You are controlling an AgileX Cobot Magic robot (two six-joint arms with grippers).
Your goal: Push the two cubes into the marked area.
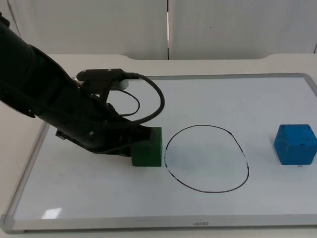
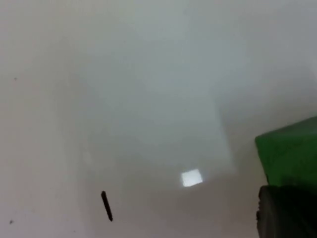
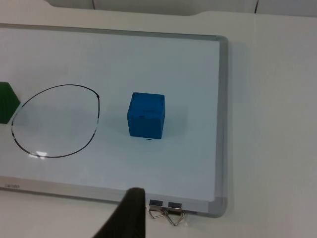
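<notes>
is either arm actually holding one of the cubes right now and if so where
Nothing is held. The left gripper presses against the green cube from its outer side; the blue cube sits alone.

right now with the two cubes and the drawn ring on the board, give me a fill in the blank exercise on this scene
1. The left gripper is pressed against the ____ cube.
2. The blue cube sits ____ the marked area drawn on the whiteboard.
3. Two metal ____ clips hang on the whiteboard's edge near the right gripper.
4. The marked area holds ____ cubes.

Missing words: green; outside; binder; no
</notes>
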